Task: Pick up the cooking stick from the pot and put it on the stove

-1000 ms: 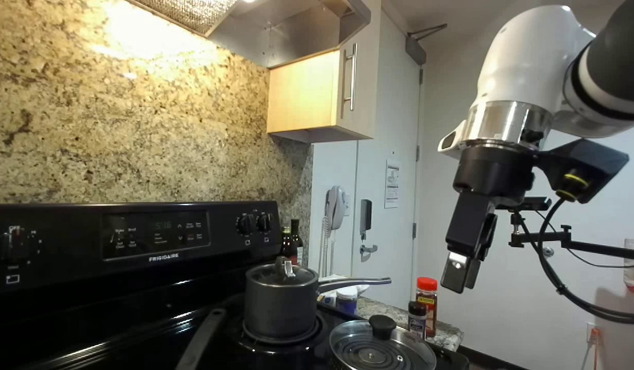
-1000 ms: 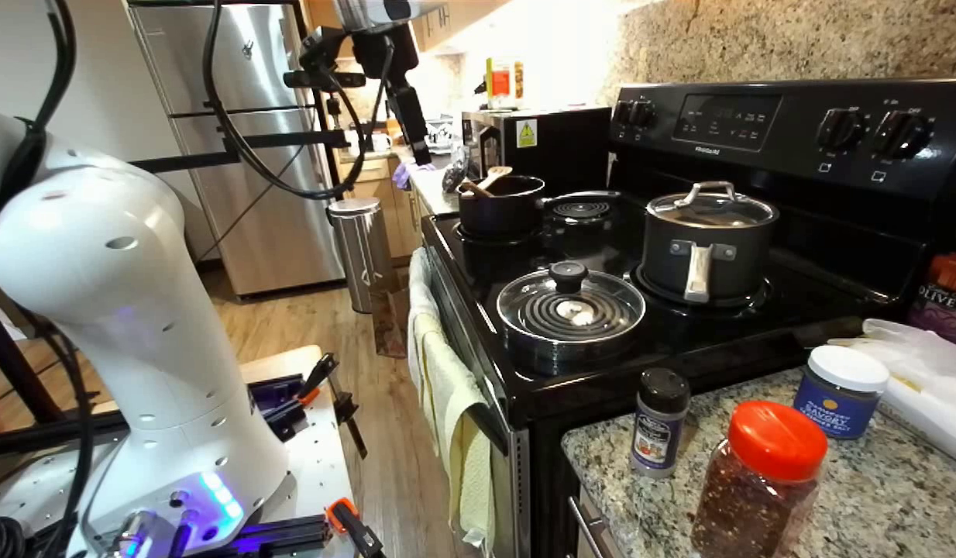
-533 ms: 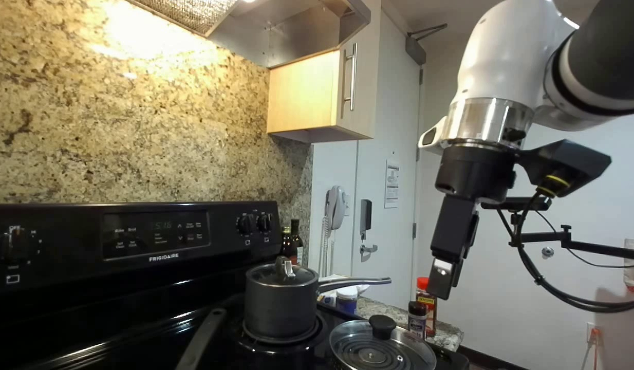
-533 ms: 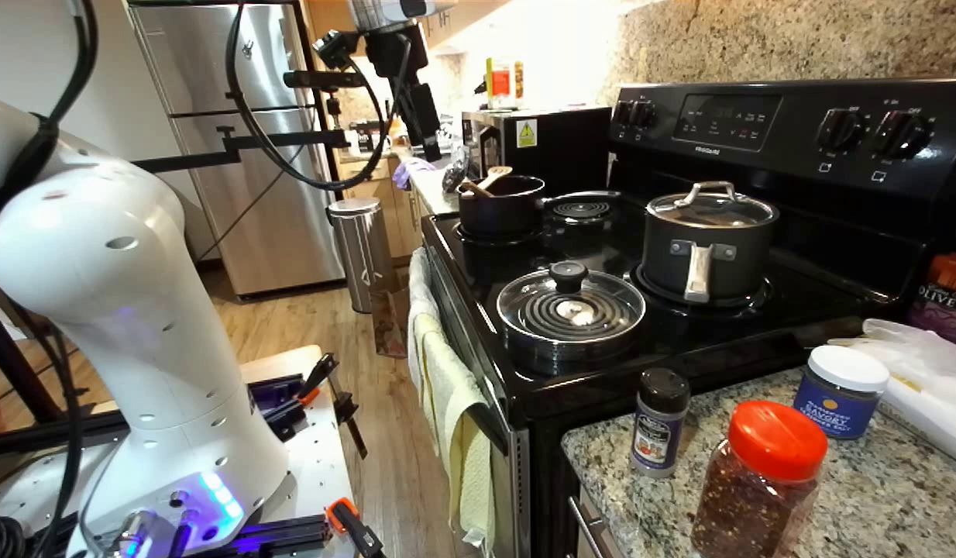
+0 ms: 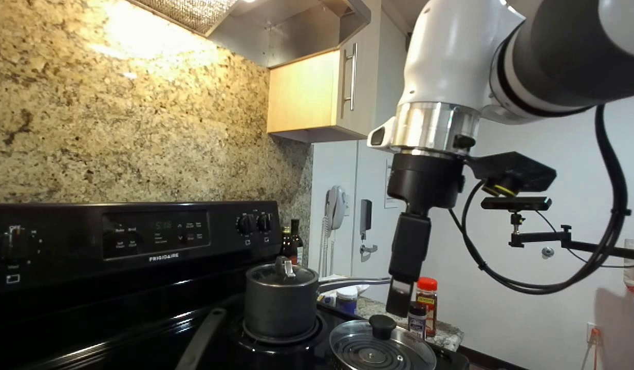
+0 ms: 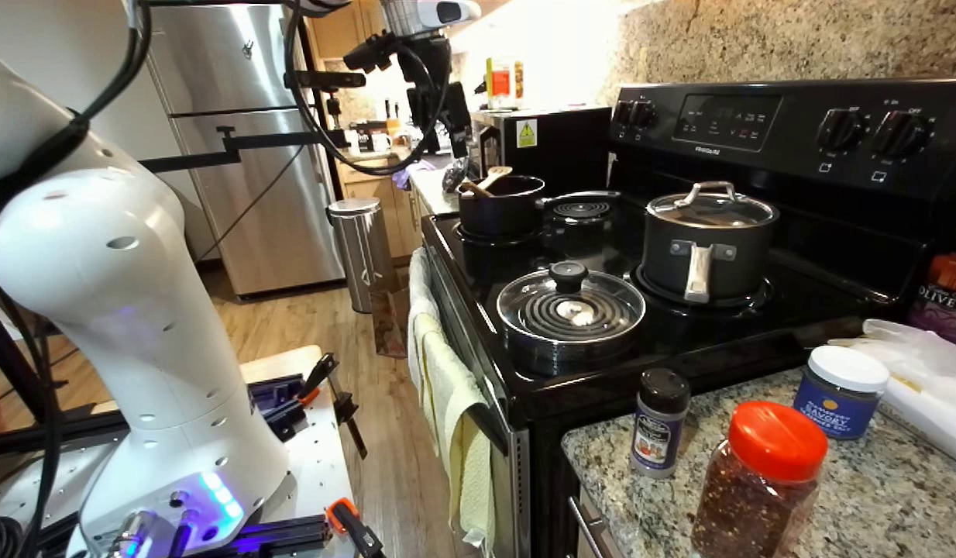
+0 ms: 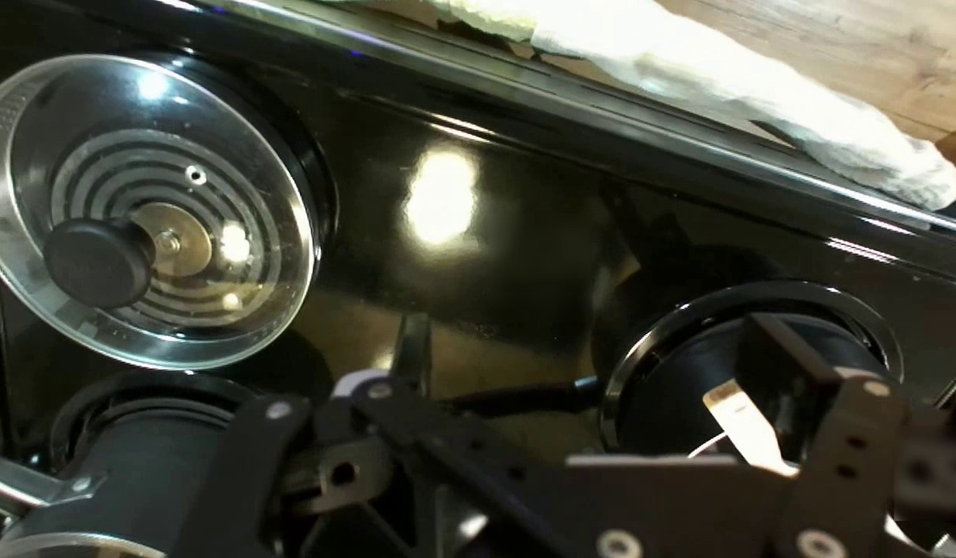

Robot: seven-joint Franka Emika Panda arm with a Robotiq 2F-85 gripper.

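The arm [image 5: 445, 61] has swung across, its hand [image 7: 602, 345] spread apart and slanting down, probably above the stove [image 6: 602, 252].

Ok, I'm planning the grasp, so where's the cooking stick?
In an exterior view, the stick leans in the open pot on the stove, at its left end near the microwave.
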